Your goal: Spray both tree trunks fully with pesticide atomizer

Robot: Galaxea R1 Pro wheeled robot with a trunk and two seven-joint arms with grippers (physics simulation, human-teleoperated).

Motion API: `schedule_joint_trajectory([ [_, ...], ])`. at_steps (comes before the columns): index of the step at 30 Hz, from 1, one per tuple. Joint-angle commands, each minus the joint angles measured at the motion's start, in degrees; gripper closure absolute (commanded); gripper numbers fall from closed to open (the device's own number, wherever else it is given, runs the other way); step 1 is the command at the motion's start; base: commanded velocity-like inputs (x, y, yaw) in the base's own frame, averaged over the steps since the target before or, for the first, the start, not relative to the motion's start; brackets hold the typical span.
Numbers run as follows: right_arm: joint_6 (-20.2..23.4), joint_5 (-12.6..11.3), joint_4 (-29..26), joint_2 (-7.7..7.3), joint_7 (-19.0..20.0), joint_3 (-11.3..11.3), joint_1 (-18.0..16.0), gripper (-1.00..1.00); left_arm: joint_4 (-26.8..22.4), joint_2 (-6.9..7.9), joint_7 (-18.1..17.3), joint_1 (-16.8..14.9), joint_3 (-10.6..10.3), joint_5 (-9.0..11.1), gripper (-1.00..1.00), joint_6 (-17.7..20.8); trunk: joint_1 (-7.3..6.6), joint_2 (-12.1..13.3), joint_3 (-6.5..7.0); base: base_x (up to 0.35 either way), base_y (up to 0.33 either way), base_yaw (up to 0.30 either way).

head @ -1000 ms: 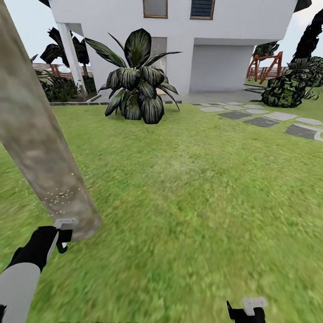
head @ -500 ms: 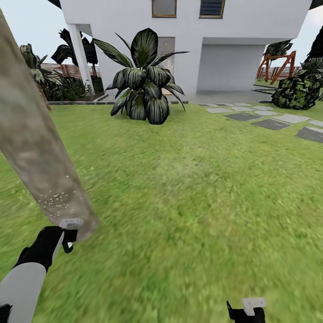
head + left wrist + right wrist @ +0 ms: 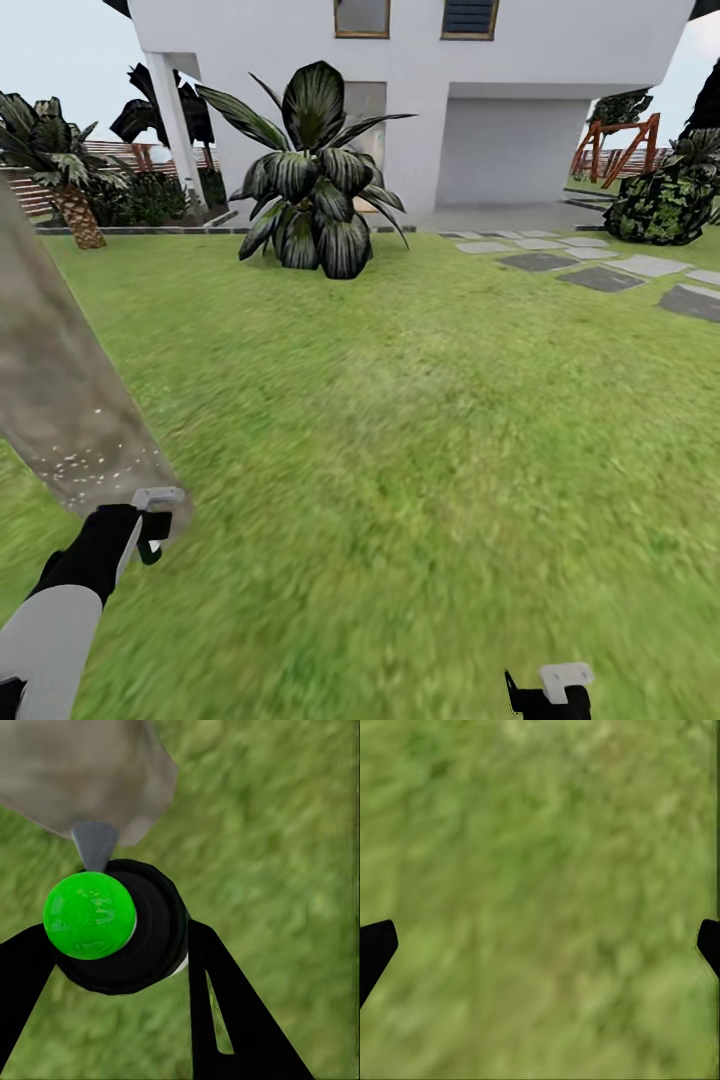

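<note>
Grey-brown tree trunk [image 3: 60, 400] speckled with white pesticide [image 3: 85, 462]; my left jaws [image 3: 112, 945] clamp pesticide atomizer [image 3: 120, 926], nozzle just beside bark; my right jaws [image 3: 540, 937] spread wide over lawn [image 3: 420, 420].

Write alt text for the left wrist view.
The left pincer grips the dark round atomizer, topped by a bright green cap, its grey nozzle aimed at the base of a grey-brown tree trunk. Blurred green lawn lies behind.
</note>
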Motion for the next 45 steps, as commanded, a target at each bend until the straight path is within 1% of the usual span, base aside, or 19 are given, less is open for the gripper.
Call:
schedule_joint_trajectory([
  [1, 0.0, 0.0, 0.0, 0.02, 0.0, 0.0, 0.0, -1.0, 0.0, 0.01, 0.0, 0.0, 0.1, 0.0, 1.0, 0.0, 0.0, 0.0, 0.0, 0.169, -0.233, 0.054],
  [21, 0.0, 0.0, 0.0, 0.22, 0.0, 0.1, 0.0, -1.0, 0.0, -0.1, 0.0, 0.0, 0.1, 0.2, 1.0, 0.0, 0.0, 0.0, 0.0, 0.11, -0.26, 0.267],
  [34, 0.0, 0.0, 0.0, 0.22, 0.1, 0.0, 0.0, -1.0, 0.0, -0.12, 0.0, 0.0, 0.1, 0.2, 1.0, 0.0, 0.0, 0.0, 0.0, 0.23, -0.198, 0.037],
  [45, 0.0, 0.0, 0.0, 0.22, 0.1, 0.0, 0.0, -1.0, 0.0, -0.12, 0.0, 0.0, 0.1, 0.3, 1.0, 0.0, 0.0, 0.0, 0.0, 0.237, -0.188, 0.258],
])
